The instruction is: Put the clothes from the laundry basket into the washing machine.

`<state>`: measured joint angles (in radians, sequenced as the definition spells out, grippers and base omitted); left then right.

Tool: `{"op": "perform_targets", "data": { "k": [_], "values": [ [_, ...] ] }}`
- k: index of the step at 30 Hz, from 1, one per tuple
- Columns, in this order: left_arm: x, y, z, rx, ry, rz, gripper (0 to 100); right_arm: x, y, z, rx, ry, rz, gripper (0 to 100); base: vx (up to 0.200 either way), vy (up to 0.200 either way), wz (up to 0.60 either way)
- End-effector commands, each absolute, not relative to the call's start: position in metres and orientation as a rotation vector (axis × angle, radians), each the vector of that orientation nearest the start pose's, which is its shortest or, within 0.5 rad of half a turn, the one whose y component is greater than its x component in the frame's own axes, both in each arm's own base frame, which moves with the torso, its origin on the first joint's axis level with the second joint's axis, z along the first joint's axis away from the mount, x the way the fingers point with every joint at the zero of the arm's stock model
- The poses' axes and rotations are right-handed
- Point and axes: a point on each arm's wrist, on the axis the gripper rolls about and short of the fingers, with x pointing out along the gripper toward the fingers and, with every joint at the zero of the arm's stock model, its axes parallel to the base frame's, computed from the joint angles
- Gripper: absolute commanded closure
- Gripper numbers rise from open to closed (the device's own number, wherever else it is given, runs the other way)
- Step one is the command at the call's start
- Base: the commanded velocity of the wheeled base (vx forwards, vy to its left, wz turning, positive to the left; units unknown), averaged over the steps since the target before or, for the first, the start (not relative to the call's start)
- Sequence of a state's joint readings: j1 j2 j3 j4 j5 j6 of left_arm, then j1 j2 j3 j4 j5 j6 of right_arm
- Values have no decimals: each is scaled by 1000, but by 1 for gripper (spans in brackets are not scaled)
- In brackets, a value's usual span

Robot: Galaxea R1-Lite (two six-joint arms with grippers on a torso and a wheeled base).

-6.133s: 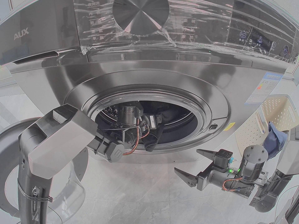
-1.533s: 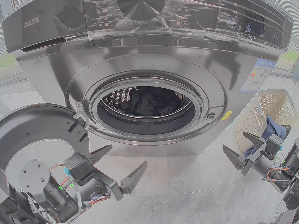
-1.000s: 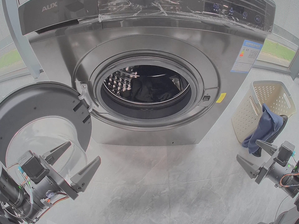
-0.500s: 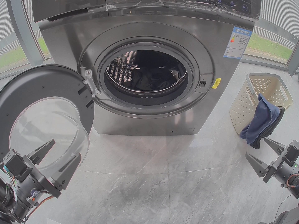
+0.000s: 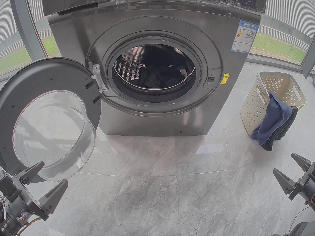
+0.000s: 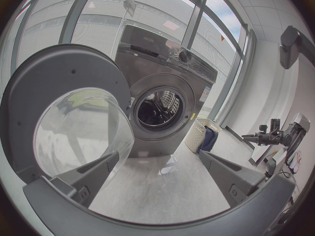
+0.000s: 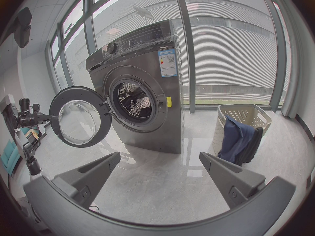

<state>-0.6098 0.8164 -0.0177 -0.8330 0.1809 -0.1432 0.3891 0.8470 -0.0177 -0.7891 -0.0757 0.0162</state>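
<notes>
My left fingers (image 5: 54, 194), right fingers (image 5: 283, 180) wide open, empty. Fetch step. Next: right takes blue cloth (image 5: 274, 115) off basket (image 5: 252, 108), into washer (image 5: 164, 122).

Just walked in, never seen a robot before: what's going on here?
A two-armed robot is loading laundry. The washing machine has its door open, with dark clothes in the drum. A blue garment and a dark garment hang over the rim of the laundry basket. The left end effector and right end effector are open and empty, well above the floor.
</notes>
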Motion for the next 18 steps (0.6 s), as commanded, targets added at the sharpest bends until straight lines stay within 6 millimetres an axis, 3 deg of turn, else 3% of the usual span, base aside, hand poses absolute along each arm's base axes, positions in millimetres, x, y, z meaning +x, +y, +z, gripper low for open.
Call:
{"op": "perform_targets", "data": {
  "k": [1, 7, 16, 18],
  "values": [
    [35, -18, 143, -170, -70, -437, 0, 44, 14, 138, 21, -23, 276, 0, 0, 0, 0],
    [18, -7, 134, -166, -104, -390, 0, 26, 6, 134, 27, -54, 234, 0, -200, 0, 0],
    [-8, 3, 106, -151, -87, -269, 0, 3, -1, 121, 39, -91, 164, 0, 0, 0, 0],
    [-11, 4, 101, -146, -64, -244, 0, -1, -2, 116, 42, -91, 126, 0, 0, -200, 0]
  ]
}}
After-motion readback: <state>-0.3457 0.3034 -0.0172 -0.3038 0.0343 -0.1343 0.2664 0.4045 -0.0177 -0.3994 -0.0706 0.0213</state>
